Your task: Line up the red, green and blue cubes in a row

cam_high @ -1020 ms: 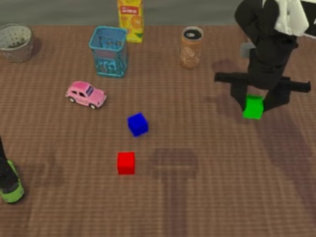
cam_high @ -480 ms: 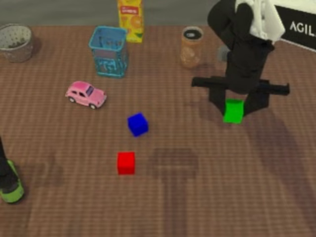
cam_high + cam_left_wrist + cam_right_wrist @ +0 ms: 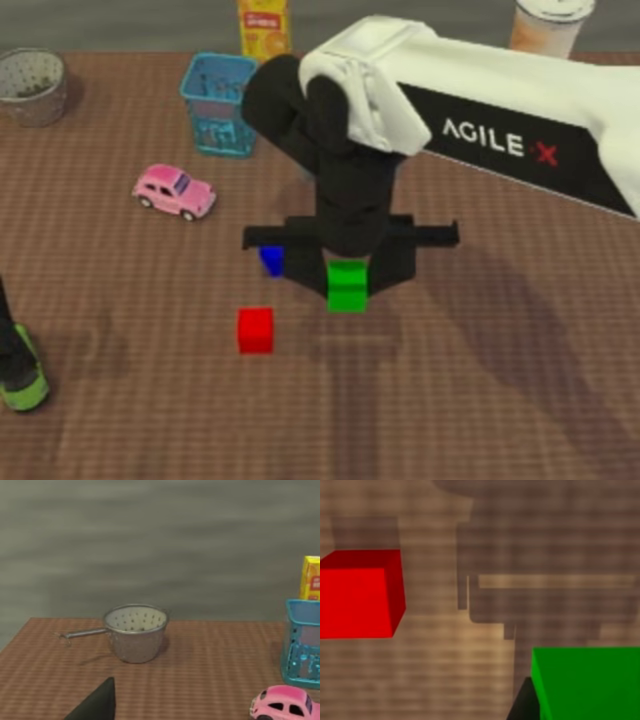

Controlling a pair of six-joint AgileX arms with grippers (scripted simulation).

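Top view: the right pincer (image 3: 347, 283) hangs over the middle of the bench (image 3: 500, 400), clamped on the green cube (image 3: 347, 286). The red cube (image 3: 255, 329) lies to the pincer's left and a little nearer the front edge, apart from it; the blue cube (image 3: 271, 259) peeks out just left of the pincer, partly hidden by its crossbar. The left pincer (image 3: 18, 375) is parked at the left edge; whether it is wide or narrow I cannot tell

Left wrist view: a metal colander (image 3: 134, 631) and a pink toy car (image 3: 285, 704)

Right wrist view: the green cube (image 3: 587, 682) sits held close up, the red cube (image 3: 357, 596) apart on the bench (image 3: 445, 670)
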